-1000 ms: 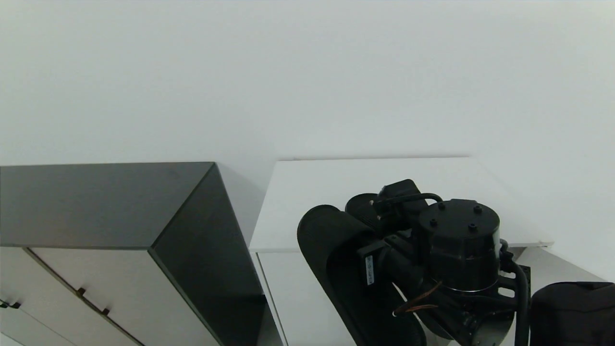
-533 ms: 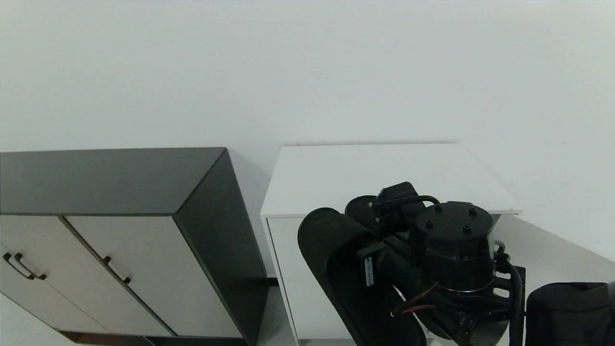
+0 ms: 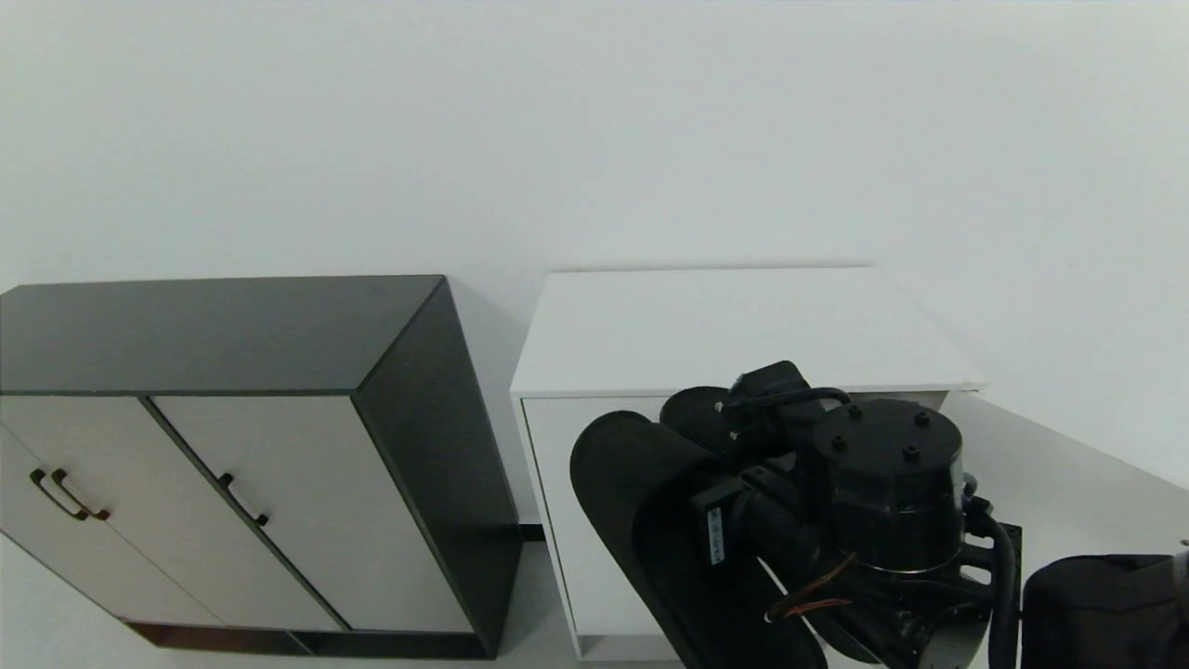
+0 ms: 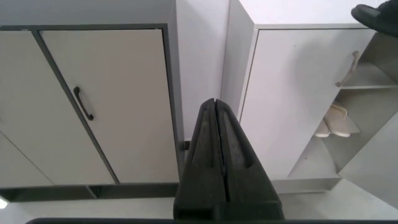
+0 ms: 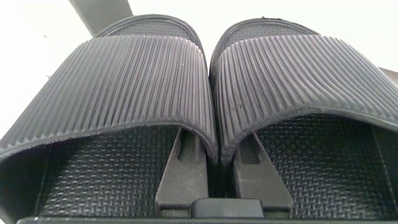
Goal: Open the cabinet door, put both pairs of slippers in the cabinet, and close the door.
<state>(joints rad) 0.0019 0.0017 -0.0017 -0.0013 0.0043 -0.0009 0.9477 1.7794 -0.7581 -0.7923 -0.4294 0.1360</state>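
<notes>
A pair of black ribbed slippers (image 5: 205, 87) is held side by side, and my right gripper (image 5: 219, 168) is shut on their inner edges, one finger under each strap. In the head view the black slippers (image 3: 632, 502) hang in front of the white cabinet (image 3: 743, 325), with the right wrist behind them. My left gripper (image 4: 215, 107) is shut with nothing in it and faces the gap between the two cabinets. The white cabinet (image 4: 292, 106) stands open on one side, and a pale pair of slippers (image 4: 336, 121) lies on a shelf inside.
A dark cabinet (image 3: 223, 325) with white doors and black handles (image 3: 243, 500) stands to the left of the white one, a narrow gap between them. Both stand against a plain white wall. Floor shows below the cabinets.
The head camera has moved, so more of both cabinet fronts and the floor shows now. The right arm with the black slippers holds about the same place in the picture.
</notes>
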